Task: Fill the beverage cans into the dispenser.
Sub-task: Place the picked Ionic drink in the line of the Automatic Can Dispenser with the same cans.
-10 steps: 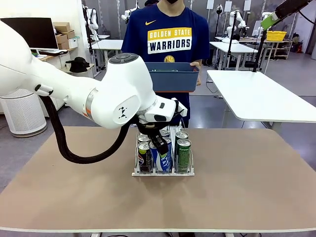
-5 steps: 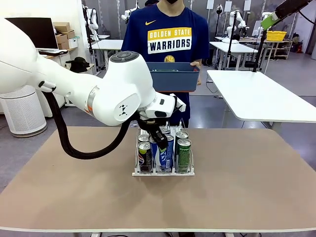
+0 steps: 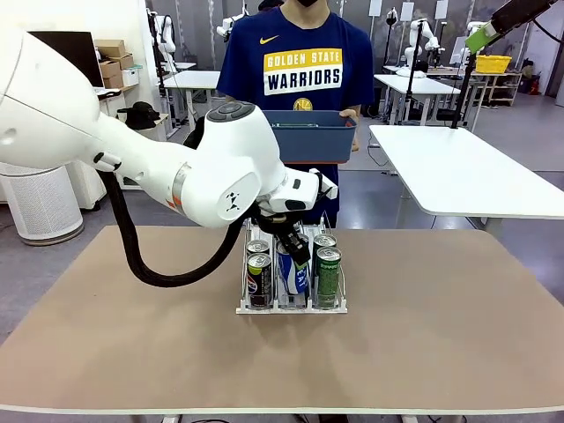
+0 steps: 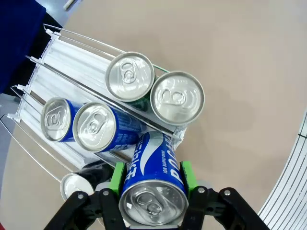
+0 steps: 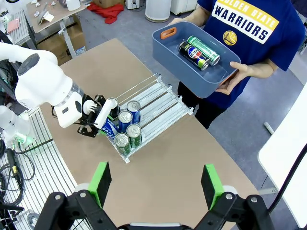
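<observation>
Beverage cans: my left gripper [image 4: 151, 178] is clamped on a tilted blue can [image 4: 153, 160] above the middle lane of the dispenser [image 4: 72, 60], on the bench [image 3: 441, 335]. Lowered askew, it could snag a divider or knock neighbours. My right gripper [image 5: 156, 184] stands apart. Racked: two blue cans [image 4: 96, 127], two green cans [image 4: 177, 98], at least one black can [image 4: 74, 186]; two more in the person's bin [image 5: 165, 48].

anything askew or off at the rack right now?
One thing: the blue can clamped in the left gripper sits tilted at the front of the dispenser's middle lane, while the loaded cans stand upright. It looks mid-placement rather than fallen. No spill or dents visible.
</observation>
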